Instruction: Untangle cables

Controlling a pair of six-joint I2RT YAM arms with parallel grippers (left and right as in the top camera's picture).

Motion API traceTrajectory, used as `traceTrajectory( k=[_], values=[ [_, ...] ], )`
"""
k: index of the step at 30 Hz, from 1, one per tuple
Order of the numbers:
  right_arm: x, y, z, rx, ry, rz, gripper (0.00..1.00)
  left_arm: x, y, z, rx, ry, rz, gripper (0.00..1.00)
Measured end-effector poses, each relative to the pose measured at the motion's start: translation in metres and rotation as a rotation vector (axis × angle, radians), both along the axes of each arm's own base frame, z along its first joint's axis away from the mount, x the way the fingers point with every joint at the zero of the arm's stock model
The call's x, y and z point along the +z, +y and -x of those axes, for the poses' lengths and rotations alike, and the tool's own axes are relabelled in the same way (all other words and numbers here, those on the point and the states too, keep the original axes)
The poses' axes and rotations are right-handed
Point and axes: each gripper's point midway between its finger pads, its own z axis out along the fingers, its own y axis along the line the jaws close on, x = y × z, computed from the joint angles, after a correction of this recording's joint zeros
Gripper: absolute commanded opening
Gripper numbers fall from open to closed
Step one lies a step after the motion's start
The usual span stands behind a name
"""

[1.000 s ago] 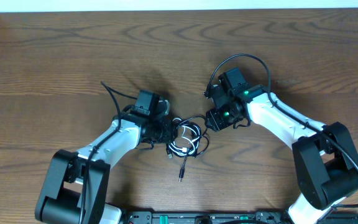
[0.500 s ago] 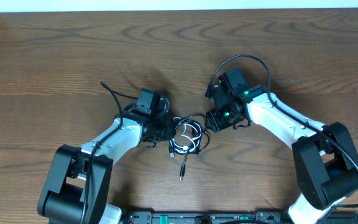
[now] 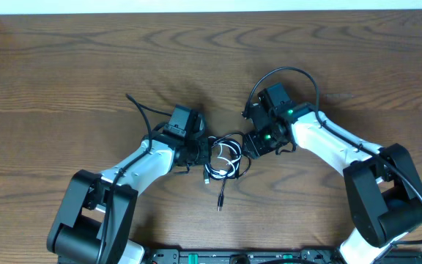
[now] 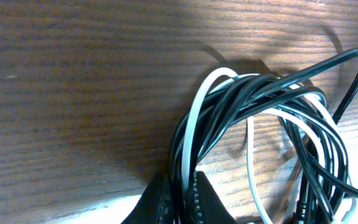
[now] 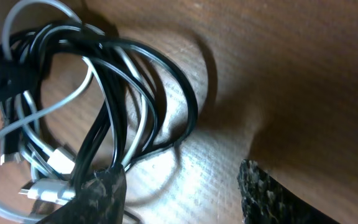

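Brown wood grain is seen across the bench [image 3: 64, 66]. Left of centre, the left hand [image 3: 204, 153] is pressed together on the cables [image 3: 226, 158]. In the left wrist view, strands of the black cable [image 4: 278, 87] and the white cable [image 4: 194, 118] are pinched between its fingertips [image 4: 155, 204]. The cables are bunched in one small tangle at the middle of the bench, between the two hands, with white loops threaded through black ones. A free black tail with a plug end [image 3: 220, 204] is laid out toward the near edge. On the right, the right hand [image 3: 250, 146] is spread at the tangle's side. One finger [image 5: 98, 193] is seen over the black loops, though whether it touches them cannot be told. Nothing is gripped between the two.
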Motion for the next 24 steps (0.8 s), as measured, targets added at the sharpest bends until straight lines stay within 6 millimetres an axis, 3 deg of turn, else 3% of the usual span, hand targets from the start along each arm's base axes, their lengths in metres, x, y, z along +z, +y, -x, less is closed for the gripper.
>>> traceTrajectory(
  k=[10, 24],
  values=[
    [-0.010, -0.011, -0.025, -0.036, -0.147, 0.081, 0.57, 0.001, -0.007, -0.004, -0.097, -0.060, 0.001, 0.08],
    [-0.012, -0.006, -0.011, -0.005, -0.114, 0.095, 0.56, 0.002, -0.014, -0.010, -0.151, -0.106, 0.012, 0.07]
  ],
)
